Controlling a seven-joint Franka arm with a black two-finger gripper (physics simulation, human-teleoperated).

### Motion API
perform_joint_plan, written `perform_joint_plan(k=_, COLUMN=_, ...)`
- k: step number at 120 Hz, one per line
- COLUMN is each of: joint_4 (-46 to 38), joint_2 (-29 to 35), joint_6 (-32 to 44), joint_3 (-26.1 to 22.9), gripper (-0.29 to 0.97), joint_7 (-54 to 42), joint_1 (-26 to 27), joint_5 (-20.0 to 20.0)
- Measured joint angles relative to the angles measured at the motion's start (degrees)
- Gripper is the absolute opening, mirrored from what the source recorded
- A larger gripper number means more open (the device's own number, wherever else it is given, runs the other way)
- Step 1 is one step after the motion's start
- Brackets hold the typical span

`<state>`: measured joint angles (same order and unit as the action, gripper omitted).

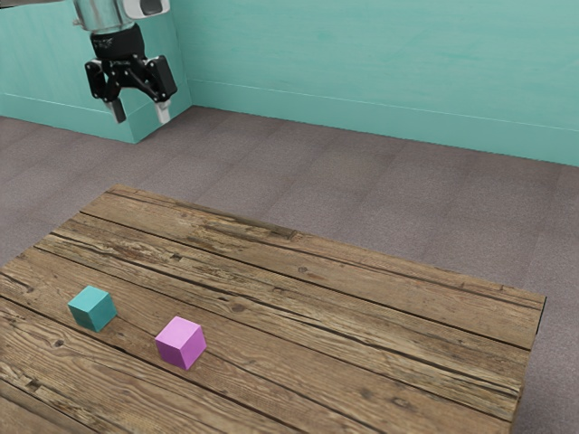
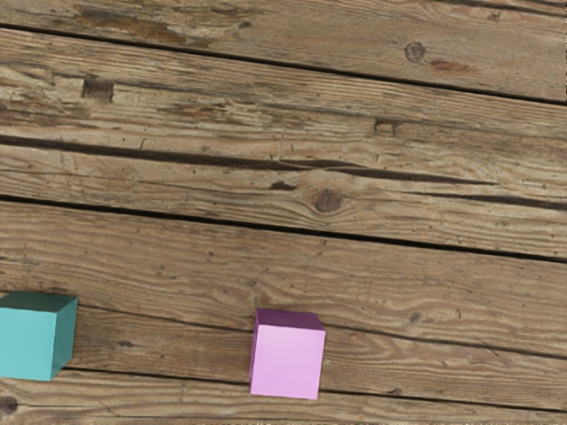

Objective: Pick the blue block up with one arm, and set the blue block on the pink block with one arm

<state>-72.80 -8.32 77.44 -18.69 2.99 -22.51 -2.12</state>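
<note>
Pink block [image 1: 180, 342] | blue block [image 1: 91, 307] nearby: teal cube | fingers [image 1: 163, 110] spread

We note a weathered wooden tabletop [image 1: 362, 298] of long planks with dark seams and knots. Beyond it we see a grey-brown floor [image 1: 407, 181] and a teal wall [image 1: 380, 54].

Your wrist view's edge clips the blue block [image 2: 32, 337]; the exterior view's top edge crops the arm [image 1: 107, 13]
</note>
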Motion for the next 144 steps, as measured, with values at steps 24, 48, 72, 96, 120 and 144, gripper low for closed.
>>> perform_joint_plan(k=24, joint_4=0.07, joint_2=-0.01, joint_6=-0.23, joint_3=0.14, gripper=0.68, joint_7=0.18, joint_1=0.19, joint_5=0.08)
perform_joint_plan(k=48, joint_4=12.42, joint_2=3.09, joint_6=-3.8, joint_3=-0.24, gripper=0.68, joint_7=0.45, joint_1=5.71, joint_5=1.37)
perform_joint_plan(k=72, joint_4=12.67, joint_2=3.74, joint_6=-5.32, joint_3=-0.02, gripper=0.68, joint_7=0.62, joint_1=10.38, joint_5=7.16)
perform_joint_plan(k=96, joint_4=11.24, joint_2=-1.19, joint_6=-4.09, joint_3=0.38, gripper=0.68, joint_7=0.69, joint_1=8.02, joint_5=11.17)
perform_joint_plan(k=120, joint_4=2.36, joint_2=1.29, joint_6=-0.63, joint_3=10.0, gripper=0.68, joint_7=0.77, joint_1=17.8, joint_5=12.81)
perform_joint_plan(k=144, joint_4=-18.12, joint_2=8.94, joint_6=9.79, joint_3=15.63, gripper=0.68, joint_7=0.85, joint_1=21.18, joint_5=11.99)
